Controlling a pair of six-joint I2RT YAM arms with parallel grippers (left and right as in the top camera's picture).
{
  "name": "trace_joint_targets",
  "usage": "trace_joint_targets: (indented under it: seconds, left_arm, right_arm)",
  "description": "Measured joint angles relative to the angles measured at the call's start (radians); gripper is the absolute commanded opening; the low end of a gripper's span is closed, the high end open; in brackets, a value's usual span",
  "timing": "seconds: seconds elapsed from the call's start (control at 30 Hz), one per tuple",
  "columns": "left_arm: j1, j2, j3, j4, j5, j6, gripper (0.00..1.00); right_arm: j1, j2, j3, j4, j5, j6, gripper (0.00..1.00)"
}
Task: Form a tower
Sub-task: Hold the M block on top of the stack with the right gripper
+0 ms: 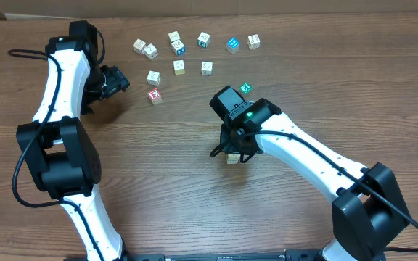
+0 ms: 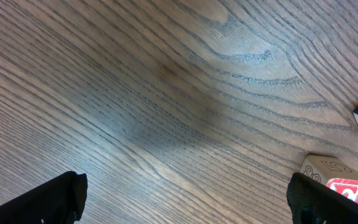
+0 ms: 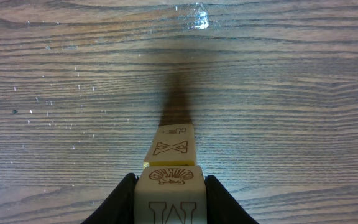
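Counting one tower point(image 1: 233, 158) and twelve loose single cubes on the surface point(image 1: 158, 188). Standing right of centre, well nearer than the loose ones, directly beneath the right arm point(image 1: 303, 154). Showing three tiers in the right wrist view: a top cube point(image 3: 169, 186) with a shell and an M, an X cube point(image 3: 174, 148) under it, and a third just visible below. Right jaws closed against both sides of that top cube, gripping it. Left jaws spread wide over bare wood, holding nothing, only the two dark tips showing at the bottom corners of the left wrist view.

Sorting the loose twelve:
- seven in a ragged far row, among them one blue-faced cube point(image 1: 232, 44);
- three in a nearer row;
- one red-faced cube point(image 1: 154, 95), near the left arm point(image 1: 64, 80);
- one green-faced cube point(image 1: 246, 88), just beside the right arm's wrist on its far side.

Two arms, both white with black joints and black cables. Brown wood-grain surface throughout, with a pale strip point(image 1: 267, 6) running along the far edge. Nothing more of the room to be made out.
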Motion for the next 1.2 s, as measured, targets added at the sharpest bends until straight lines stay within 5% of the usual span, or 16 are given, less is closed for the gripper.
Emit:
trace_joint_targets:
  seconds: [0.7,1.2]
  left_arm:
    - [0.000,0.000,0.000,0.000,0.000,0.000,0.99]
    - [0.000,0.000,0.000,0.000,0.000,0.000,0.99]
  right_arm:
    - [0.000,0.000,0.000,0.000,0.000,0.000,0.34]
    - [0.000,0.000,0.000,0.011,0.000,0.000,0.27]
